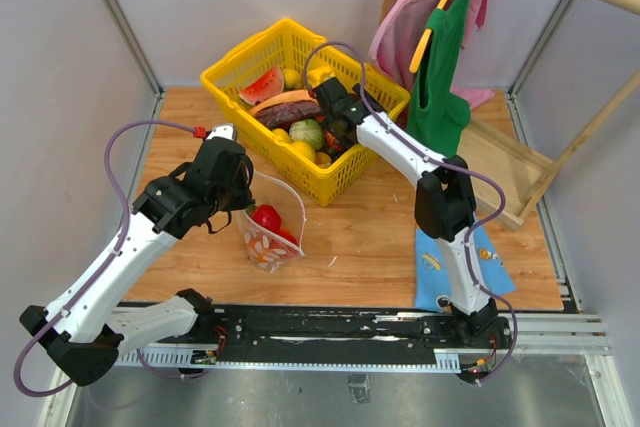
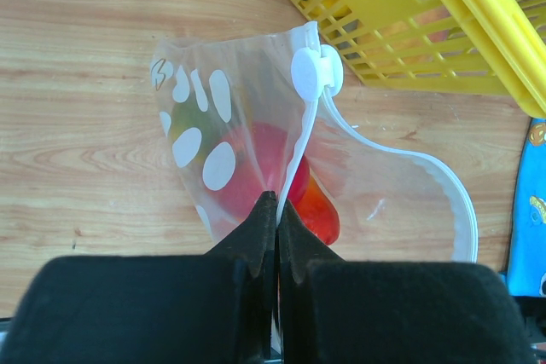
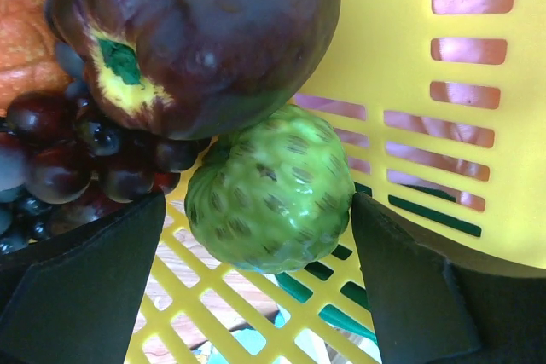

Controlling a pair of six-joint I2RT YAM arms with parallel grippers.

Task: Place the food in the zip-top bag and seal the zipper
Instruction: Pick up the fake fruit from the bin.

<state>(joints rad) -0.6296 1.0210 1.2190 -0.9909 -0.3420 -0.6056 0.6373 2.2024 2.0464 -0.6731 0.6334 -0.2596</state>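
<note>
Black fingers of the left pincer [image 2: 275, 210] fill the bottom of the left wrist view. They're pressed together on the rim of the zip-top bag [image 2: 213, 125], right at the zipper [image 2: 300, 147] (the white slider [image 2: 316, 72] sits at the far end of the strip). My guess is it's pinching there to keep the floppy pouch upright with its mouth gaping. The bag stands on the counter [image 1: 380, 227] just in front of the yellow basket [image 1: 228, 67]. A red piece [image 2: 269, 155], an orange one [image 2: 320, 210] and something green [image 2: 189, 121] are already inside.

Over in the basket, the right pincer [image 3: 256, 210] is spread wide with a finger on each side of a bumpy green fruit [image 3: 271, 189], so that looks like the next pick. Can't tell if the fingers actually touch it. A dark purple apple [image 3: 213, 31] and grapes [image 3: 60, 159] crowd right against it, so closing cleanly could be fiddly. Plenty of food left, so sealing looks a way off.
</note>
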